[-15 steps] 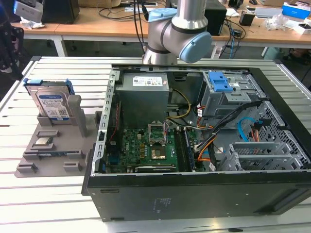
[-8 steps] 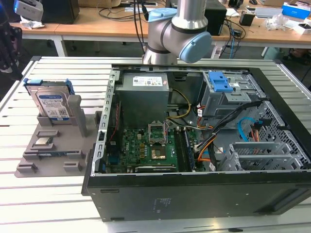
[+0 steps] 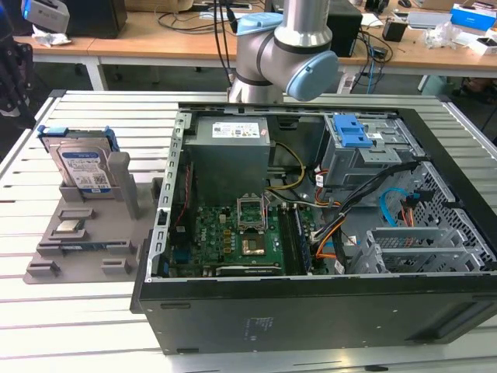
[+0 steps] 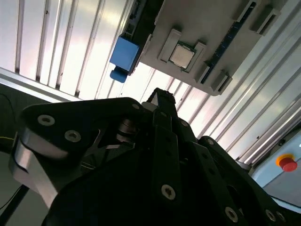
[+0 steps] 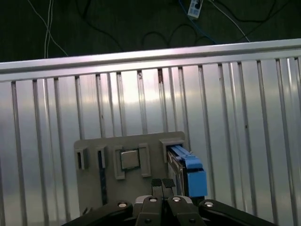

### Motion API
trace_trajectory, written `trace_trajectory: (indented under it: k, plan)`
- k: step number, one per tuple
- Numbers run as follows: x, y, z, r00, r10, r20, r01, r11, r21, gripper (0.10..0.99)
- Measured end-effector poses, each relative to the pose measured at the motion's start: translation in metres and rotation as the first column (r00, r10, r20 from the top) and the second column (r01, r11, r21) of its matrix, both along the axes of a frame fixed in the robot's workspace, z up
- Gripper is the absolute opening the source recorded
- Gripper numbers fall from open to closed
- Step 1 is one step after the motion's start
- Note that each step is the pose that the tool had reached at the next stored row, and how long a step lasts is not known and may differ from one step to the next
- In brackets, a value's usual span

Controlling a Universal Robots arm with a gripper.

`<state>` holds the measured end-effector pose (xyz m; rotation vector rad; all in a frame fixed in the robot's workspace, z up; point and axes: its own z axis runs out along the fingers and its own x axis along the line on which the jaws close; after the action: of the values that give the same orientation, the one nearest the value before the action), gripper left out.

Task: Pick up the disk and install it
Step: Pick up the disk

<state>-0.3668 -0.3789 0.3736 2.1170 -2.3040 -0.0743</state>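
Slatted aluminium tabletop [image 3: 101, 116] has the open computer case right beside the grey plastic holder tray [image 3: 85, 263] by its edge at the exterior view's left, where the silver-grey, blue-railed hard disk [image 3: 81, 167] stands upright. Black gripper [image 5: 162, 184] hovers above that tray, fingertips pinched together, empty.

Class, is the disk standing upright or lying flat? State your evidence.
Upright. In the exterior view the disk stands on edge in a slot of the grey holder, label facing outward, outside the computer case.
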Motion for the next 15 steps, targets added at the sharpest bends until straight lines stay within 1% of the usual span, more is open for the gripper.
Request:
trace_trajectory:
  k: [9, 15]
  plan:
    - [0.0, 0.0, 0.0, 0.9978, 0.066, 0.0, -0.066, 0.9978, 0.0, 0.106]
    - [0.0, 0.0, 0.0, 0.9977, 0.068, 0.0, -0.068, 0.9977, 0.0, 0.106]
